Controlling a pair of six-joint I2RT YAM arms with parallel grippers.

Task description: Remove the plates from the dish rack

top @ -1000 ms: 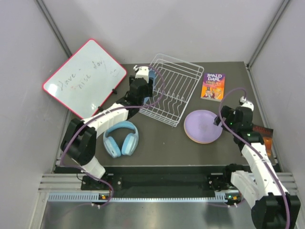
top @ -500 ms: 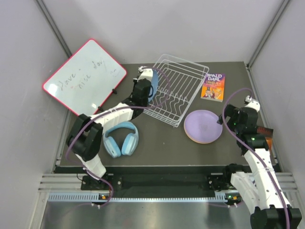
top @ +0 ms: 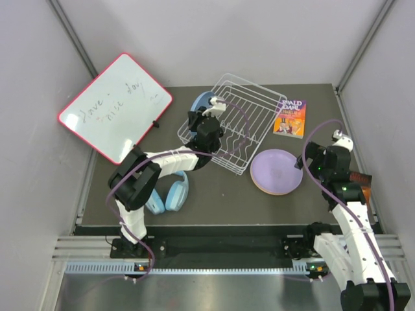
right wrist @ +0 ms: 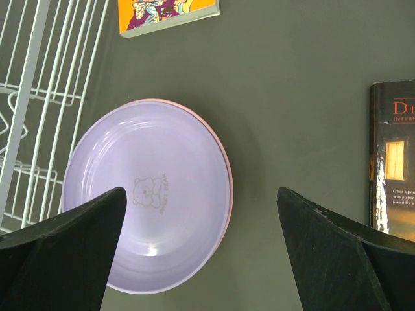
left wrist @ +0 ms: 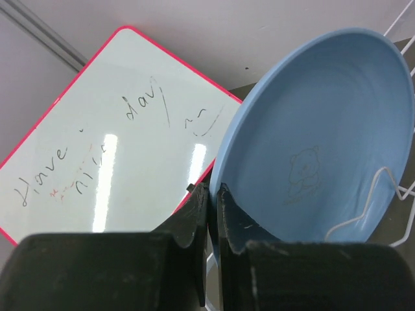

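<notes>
The left arm stretches to the far left corner of the rack [top: 249, 123], its claw [left wrist: 211, 194] clamped on the rim of the blue plate [left wrist: 324, 129], which stands on edge there. The right arm bends upward, its claw [right wrist: 201, 194] spread wide above the purple plate [right wrist: 146, 188] lying just right of the rack.
</notes>
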